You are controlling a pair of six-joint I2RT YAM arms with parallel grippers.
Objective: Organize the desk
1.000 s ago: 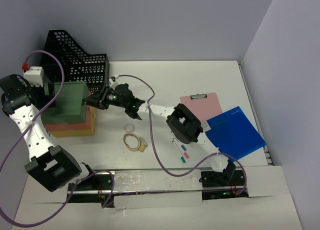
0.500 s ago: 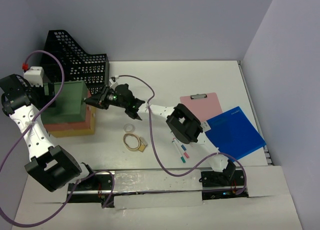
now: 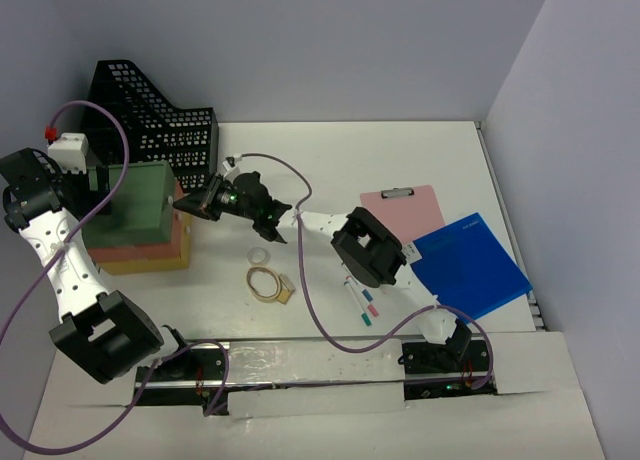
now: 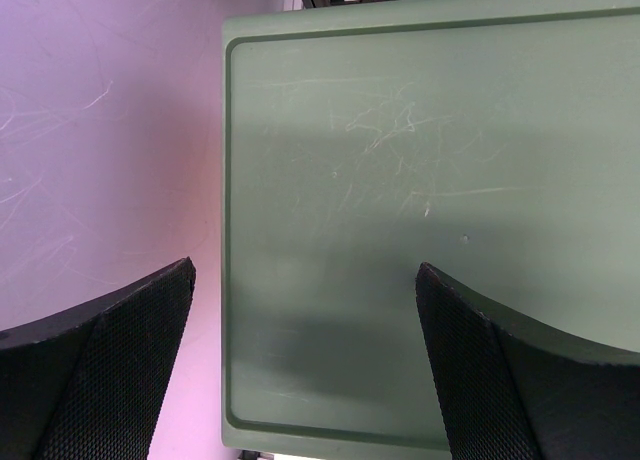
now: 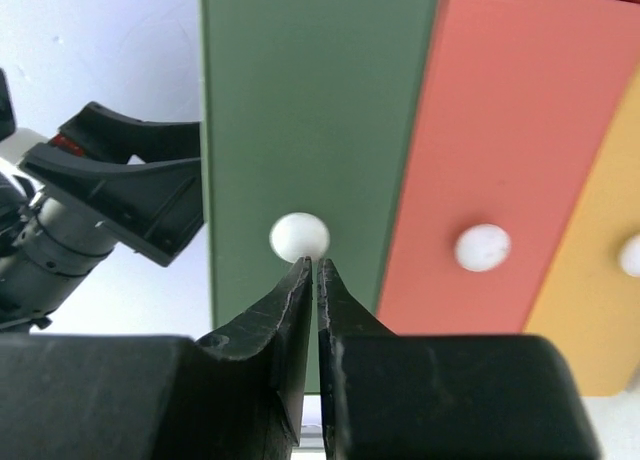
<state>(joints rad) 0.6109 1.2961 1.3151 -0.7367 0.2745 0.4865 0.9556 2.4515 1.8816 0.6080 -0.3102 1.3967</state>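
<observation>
The white desk (image 3: 400,160) carries a stack of three drawers at its left: green (image 3: 135,200) on top, then red, then yellow. My right gripper (image 3: 190,202) is at the drawer fronts. In the right wrist view it (image 5: 315,265) is shut, with its tips right at the white knob (image 5: 299,237) of the green drawer (image 5: 300,100) and nothing between the jaws. My left gripper (image 3: 95,180) is open over the stack. In the left wrist view it (image 4: 305,270) spans the left edge of the green top (image 4: 400,130).
A black mesh file holder (image 3: 150,115) stands behind the drawers. A pink clipboard (image 3: 405,208) and a blue folder (image 3: 468,265) lie at the right. Pens (image 3: 362,302), a small tape ring (image 3: 259,254) and a rubber band (image 3: 266,282) lie mid-desk. The red drawer (image 5: 490,150) has its own knob (image 5: 482,247).
My right gripper has crept a little right, back from the green drawer front. The left arm has not moved.
</observation>
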